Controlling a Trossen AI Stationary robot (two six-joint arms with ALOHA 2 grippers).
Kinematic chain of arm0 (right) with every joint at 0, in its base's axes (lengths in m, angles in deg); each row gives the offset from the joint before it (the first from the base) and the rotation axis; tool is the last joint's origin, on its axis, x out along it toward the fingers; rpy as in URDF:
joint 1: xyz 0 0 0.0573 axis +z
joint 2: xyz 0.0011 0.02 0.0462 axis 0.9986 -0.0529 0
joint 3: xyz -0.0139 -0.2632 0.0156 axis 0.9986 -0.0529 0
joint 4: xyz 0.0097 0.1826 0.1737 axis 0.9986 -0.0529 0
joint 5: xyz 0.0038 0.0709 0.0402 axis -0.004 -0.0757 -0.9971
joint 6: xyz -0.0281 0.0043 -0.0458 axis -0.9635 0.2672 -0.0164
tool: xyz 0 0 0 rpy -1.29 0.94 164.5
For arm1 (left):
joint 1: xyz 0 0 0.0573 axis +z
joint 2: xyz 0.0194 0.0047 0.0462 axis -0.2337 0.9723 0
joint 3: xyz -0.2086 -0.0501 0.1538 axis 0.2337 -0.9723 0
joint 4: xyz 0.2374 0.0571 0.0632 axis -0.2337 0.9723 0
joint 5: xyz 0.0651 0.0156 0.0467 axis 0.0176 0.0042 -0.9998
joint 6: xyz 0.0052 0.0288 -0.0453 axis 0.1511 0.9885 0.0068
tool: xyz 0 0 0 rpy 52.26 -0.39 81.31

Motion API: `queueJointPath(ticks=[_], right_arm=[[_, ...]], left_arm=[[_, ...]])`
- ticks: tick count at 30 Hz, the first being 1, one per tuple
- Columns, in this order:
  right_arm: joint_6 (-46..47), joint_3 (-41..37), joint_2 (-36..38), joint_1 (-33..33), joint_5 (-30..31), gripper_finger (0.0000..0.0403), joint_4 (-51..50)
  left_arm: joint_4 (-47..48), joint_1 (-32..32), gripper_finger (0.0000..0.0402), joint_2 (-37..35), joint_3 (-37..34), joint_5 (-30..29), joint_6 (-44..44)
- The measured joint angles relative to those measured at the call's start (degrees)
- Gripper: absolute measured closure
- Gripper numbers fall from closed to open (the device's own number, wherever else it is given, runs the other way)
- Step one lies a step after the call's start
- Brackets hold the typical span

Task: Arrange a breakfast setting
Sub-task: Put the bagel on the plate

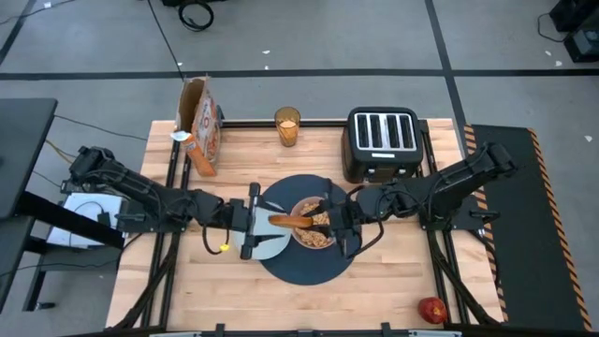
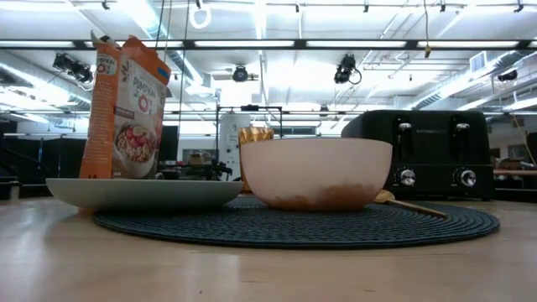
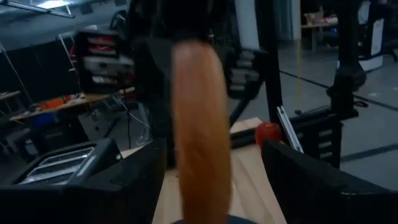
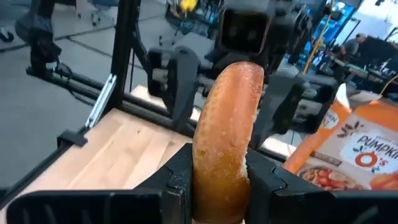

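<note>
A slice of toast point(image 1: 290, 222) hangs level and on edge over the pinkish bowl point(image 1: 314, 227), which holds cereal and sits on the round dark-blue mat point(image 1: 304, 267). My right gripper point(image 1: 331, 225) is shut on the toast's right end. My left gripper point(image 1: 265, 222) is open. Its fingers point(image 3: 140, 183) stand on either side of the toast's other end point(image 3: 199, 124), with a gap showing. The pale plate point(image 1: 265, 245) lies on the mat's left part. A gold spoon point(image 2: 409, 205) rests on the mat beside the bowl. My right gripper pinches the toast's right end point(image 4: 219, 180) between its two fingers, one on each flat face. The fingers come level from the table's right and lie along the slice. The toast is lifted clear above the bowl, standing on edge and reaching toward my left gripper.
The black toaster point(image 1: 382, 142) stands at the back right, the amber juice glass point(image 1: 287, 126) at the back middle and the cereal box point(image 1: 201, 126) at the back left. A red apple point(image 1: 431, 309) lies near the front right corner.
</note>
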Motion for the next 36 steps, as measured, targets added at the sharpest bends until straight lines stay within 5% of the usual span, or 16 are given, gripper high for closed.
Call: queueJointPath(ticks=[6, 16, 22, 26, 29, 33, 36], right_arm=[[0.06, -0.04, -0.74, -0.81, 0.16, 0.0307, 1.11], [-0.39, -0.01, -1.04, -0.74, 0.28, 0.0295, 0.96], [0.93, -0.01, -0.32, 0.04, 0.54, 0.0248, 0.58], [-0.44, 0.82, 3.41, 2.99, 7.23, 0.0196, -1.40], [-0.87, 0.99, 7.29, 5.61, 15.04, 0.0166, -3.25], [3.04, 0.97, 10.71, 7.71, 18.94, 0.0148, -8.93], [7.30, 0.97, 11.29, 8.18, 19.18, 0.0146, -12.21]], left_arm=[[-0.83, 0.29, 0.0182, 0.02, -0.02, -0.16, -1.28], [0.98, 0.18, 0.0345, -0.02, 0.00, -0.38, -1.30], [3.91, 0.30, 0.0347, -1.15, 0.29, -0.29, -1.22], [18.42, -1.29, 0.0345, -3.02, 5.19, -4.53, -1.64], [38.00, -4.23, 0.0342, -3.01, 13.24, -7.77, -5.76], [62.82, -9.14, 0.0344, -0.94, 22.38, -10.71, -19.07], [73.91, -12.22, 0.0345, 1.36, 22.56, -14.13, -30.13]])
